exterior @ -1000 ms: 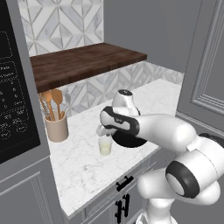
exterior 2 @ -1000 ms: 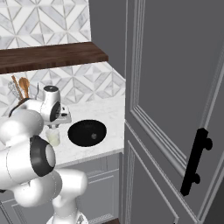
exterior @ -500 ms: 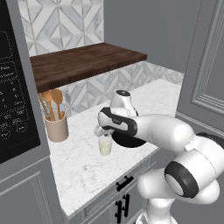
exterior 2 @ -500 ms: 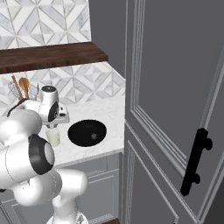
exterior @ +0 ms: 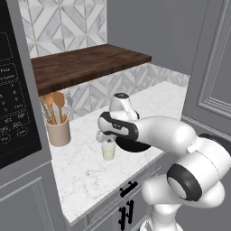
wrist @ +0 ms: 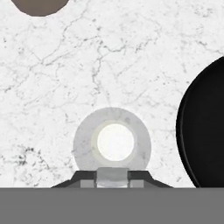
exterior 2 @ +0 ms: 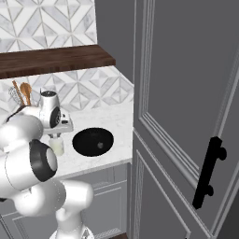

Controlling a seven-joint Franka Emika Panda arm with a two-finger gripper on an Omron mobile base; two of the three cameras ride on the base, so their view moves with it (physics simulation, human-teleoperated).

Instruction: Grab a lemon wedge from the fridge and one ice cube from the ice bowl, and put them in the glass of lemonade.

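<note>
The glass of lemonade [wrist: 112,142] stands on the white marble counter [exterior: 90,176], seen from straight above in the hand view. My gripper [wrist: 112,177] hovers just over its rim, shut on a small pale ice cube [wrist: 112,176] held between the dark tips. From the base views the gripper [exterior: 106,136] sits directly above the glass [exterior: 108,151] [exterior 2: 57,146]. The black ice bowl [exterior 2: 93,141] lies right beside the glass, and its rim [wrist: 186,131] shows in the hand view. The lemon wedge and the fridge are out of view.
A tan cup with wooden spoons [exterior: 58,131] stands against the tiled wall to the left of the glass. A dark wooden shelf [exterior: 85,63] overhangs the counter. A microwave [exterior: 13,113] bounds the left, and a tall grey cabinet door with a black handle [exterior 2: 210,172] bounds the right.
</note>
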